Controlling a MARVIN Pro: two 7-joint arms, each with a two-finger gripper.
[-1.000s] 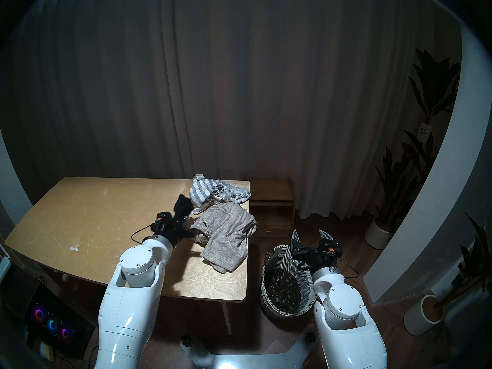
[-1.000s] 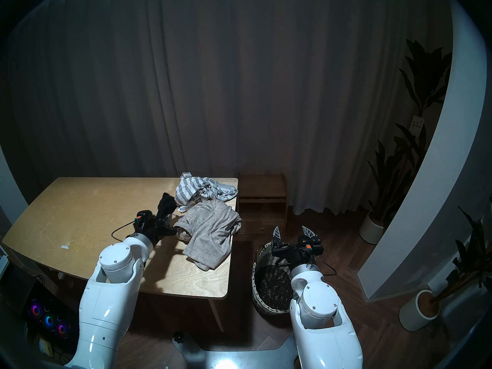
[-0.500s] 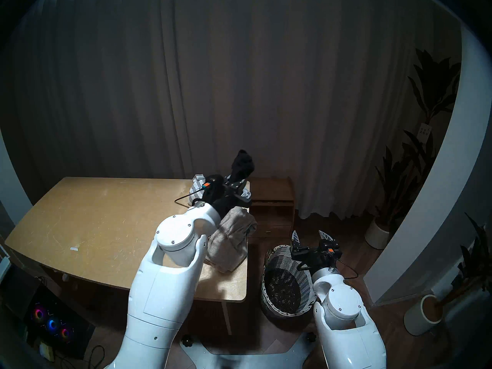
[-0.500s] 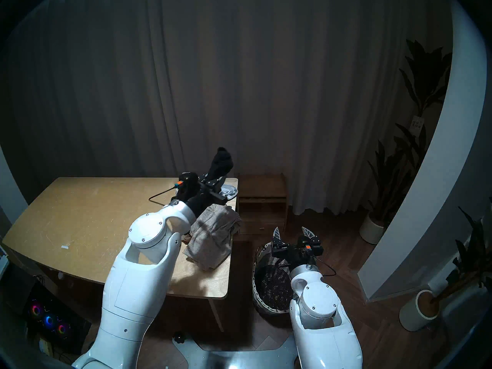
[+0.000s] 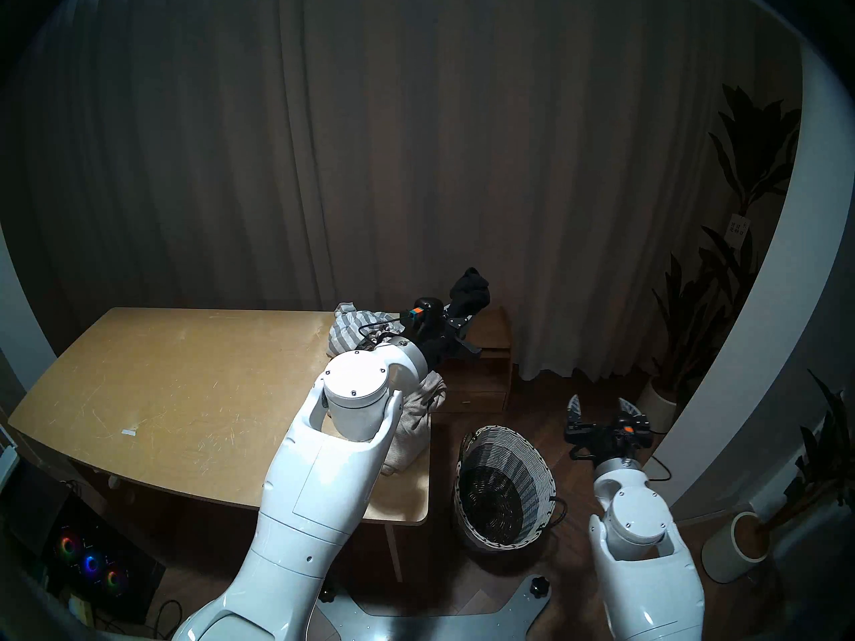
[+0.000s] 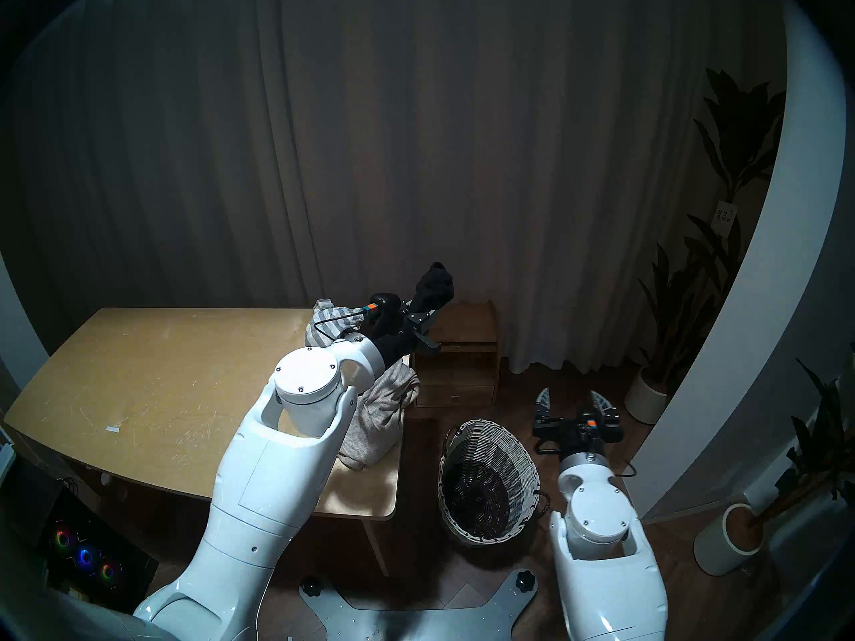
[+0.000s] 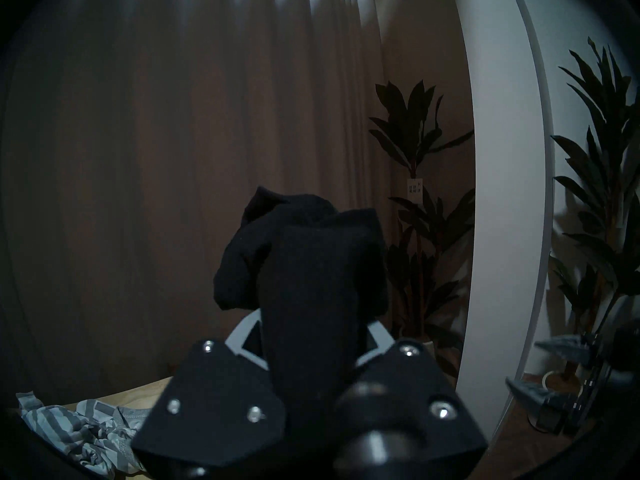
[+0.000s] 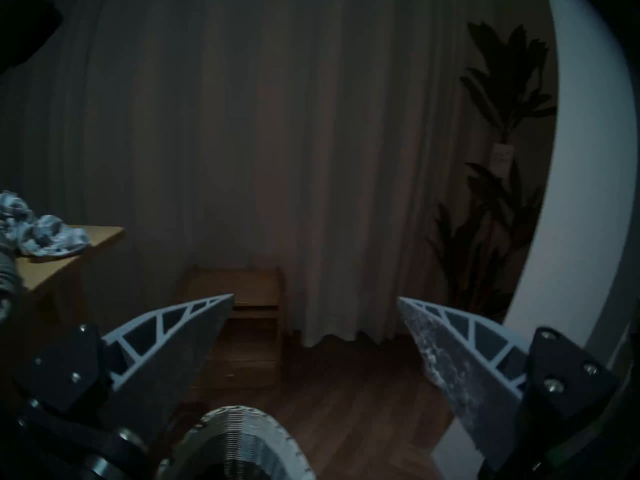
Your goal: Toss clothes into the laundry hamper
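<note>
My left gripper (image 5: pixel 460 318) (image 6: pixel 423 315) is shut on the small black piece (image 5: pixel 471 292) (image 7: pixel 311 261). It holds the piece in the air past the table's far right corner, beyond the wicker laundry hamper (image 5: pixel 532 473) (image 6: pixel 506 450), which stands on the floor with nothing showing inside. The beige-grey knit top (image 5: pixel 418 415) lies at the table's right edge, partly behind my left arm. The striped cloth (image 5: pixel 349 330) (image 7: pixel 76 424) lies at the far corner. My right gripper (image 5: pixel 600 402) (image 8: pixel 316 297) is open and holds nothing, to the right of the hamper.
The wooden table (image 5: pixel 185 395) fills the left. A low wooden shelf (image 5: pixel 486 362) stands behind the hamper against the curtain. White plant pots (image 5: pixel 735 547) (image 5: pixel 652 406) and a curved white wall (image 5: pixel 740 348) close off the right. A computer with lit fans (image 5: pixel 90 561) sits at lower left.
My left arm has lifted the black piece off the table and swung it right, past the far right corner. My right arm has moved right, off the hamper's rim.
</note>
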